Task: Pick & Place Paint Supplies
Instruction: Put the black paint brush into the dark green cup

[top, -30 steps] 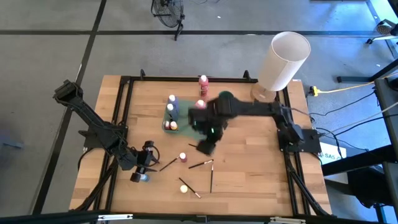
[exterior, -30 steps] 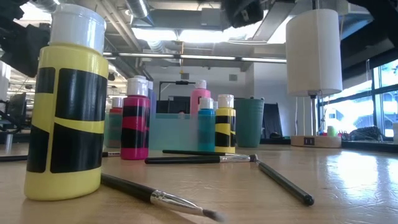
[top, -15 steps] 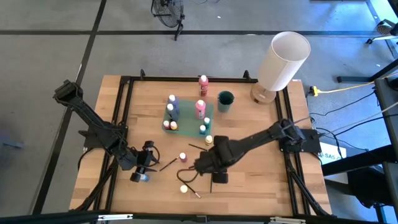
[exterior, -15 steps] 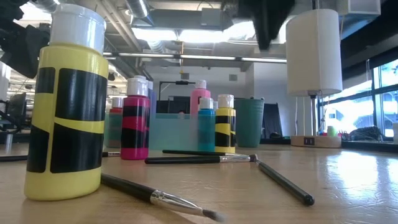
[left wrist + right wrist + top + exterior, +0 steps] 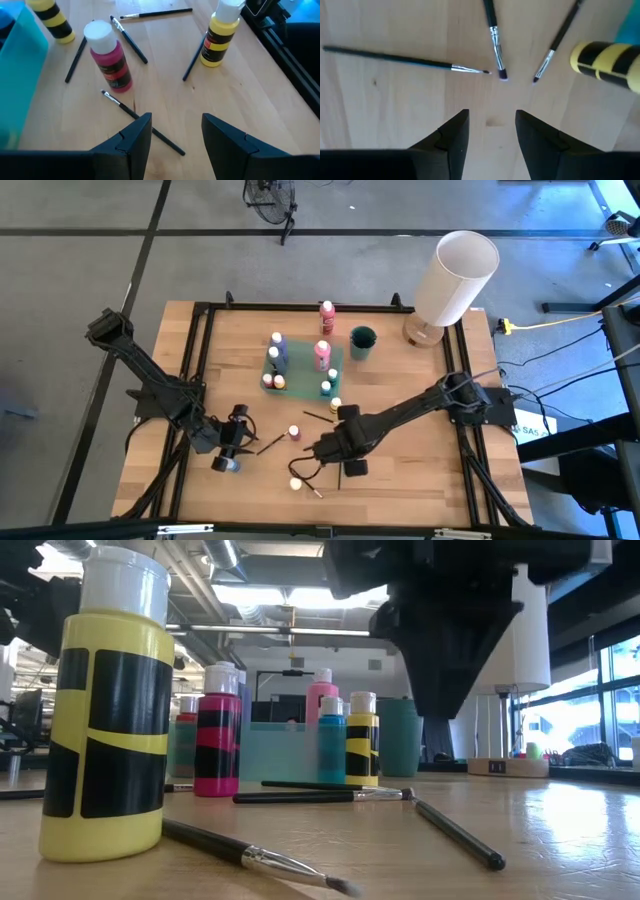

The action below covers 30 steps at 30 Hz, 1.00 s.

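right gripper (image 5: 490, 131): fingers spread, holding nothing, over bare wood | three thin dark-handled brushes (image 5: 496, 42) just ahead of the fingertips | yellow black-banded bottle (image 5: 610, 62) beside them | left gripper (image 5: 172, 137): spread, empty, pink white-capped bottle (image 5: 110, 62) ahead

Grey concrete floor (image 5: 80, 240), bright windows (image 5: 560, 720), exposed ceiling ducts (image 5: 270, 615).

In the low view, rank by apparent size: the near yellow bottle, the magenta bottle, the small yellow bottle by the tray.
1. Near yellow bottle, by far the largest, though it stands closest to the camera, so this is partly nearness.
2. Magenta bottle.
3. Small yellow bottle, slightly smaller than the magenta one.
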### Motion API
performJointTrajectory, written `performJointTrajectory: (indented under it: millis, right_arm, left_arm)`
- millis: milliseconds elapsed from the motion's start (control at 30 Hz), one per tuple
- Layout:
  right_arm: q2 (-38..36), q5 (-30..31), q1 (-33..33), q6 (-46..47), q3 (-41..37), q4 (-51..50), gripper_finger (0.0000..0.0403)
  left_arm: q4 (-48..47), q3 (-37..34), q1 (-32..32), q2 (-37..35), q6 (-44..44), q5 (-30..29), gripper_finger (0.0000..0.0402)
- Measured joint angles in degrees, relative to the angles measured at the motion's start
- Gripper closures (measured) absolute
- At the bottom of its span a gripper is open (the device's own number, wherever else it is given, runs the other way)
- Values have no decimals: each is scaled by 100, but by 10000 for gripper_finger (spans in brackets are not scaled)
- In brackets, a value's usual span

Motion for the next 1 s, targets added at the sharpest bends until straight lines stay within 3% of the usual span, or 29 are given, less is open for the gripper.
performJointTrajectory:
  millis: [300, 1000]
  right_arm:
    - [0, -43, -276, -652, -338, 1030, 244]
    - [0, -44, -347, -2113, -462, 1142, 284]
  left_arm:
    - [139, 2, 0, -2, 6, 127, 233]
    - [138, 2, 0, -2, -5, 260, 233]
